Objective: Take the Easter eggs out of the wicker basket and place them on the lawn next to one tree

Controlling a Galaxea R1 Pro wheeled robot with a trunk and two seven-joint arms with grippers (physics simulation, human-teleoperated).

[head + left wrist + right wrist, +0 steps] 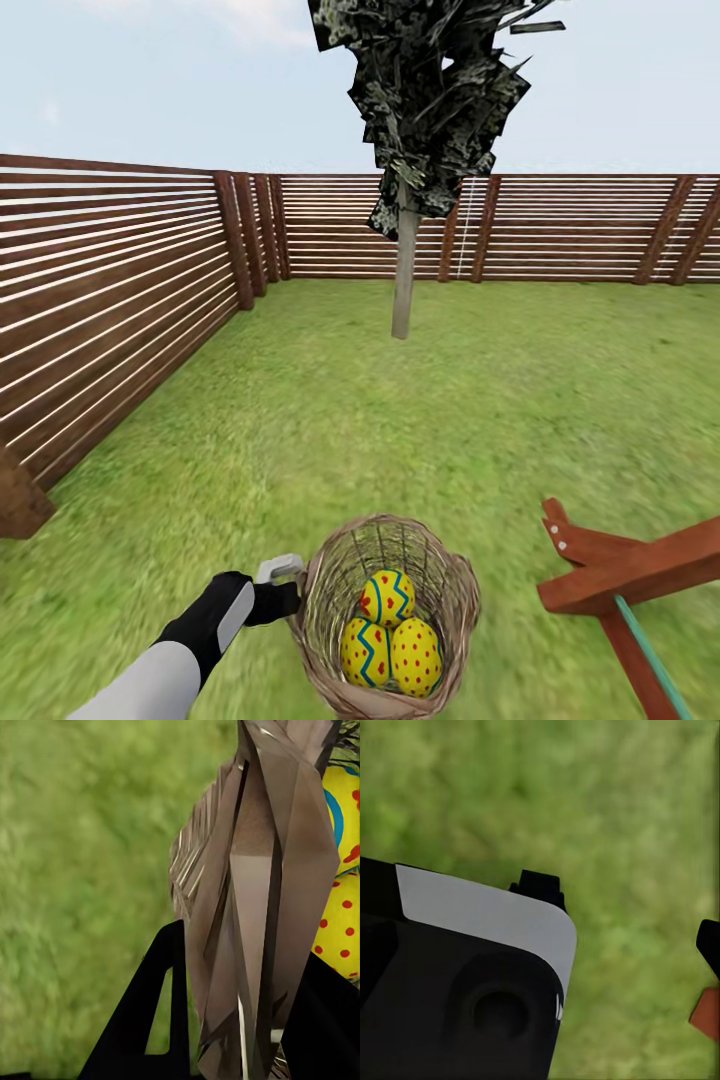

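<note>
On mottled lawn (330, 420), woven wicker basket (455, 600) holds eggs (387, 597).

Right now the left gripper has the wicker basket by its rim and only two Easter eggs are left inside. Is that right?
Not quite. The head view shows three Easter eggs in the wicker basket, not two. The rest holds: the left gripper is closed on the basket's rim.

Brown slatted fence (110, 300) encloses the garden (pale hazy sky above); red-brown wooden frame (620, 575) stands right.
</note>
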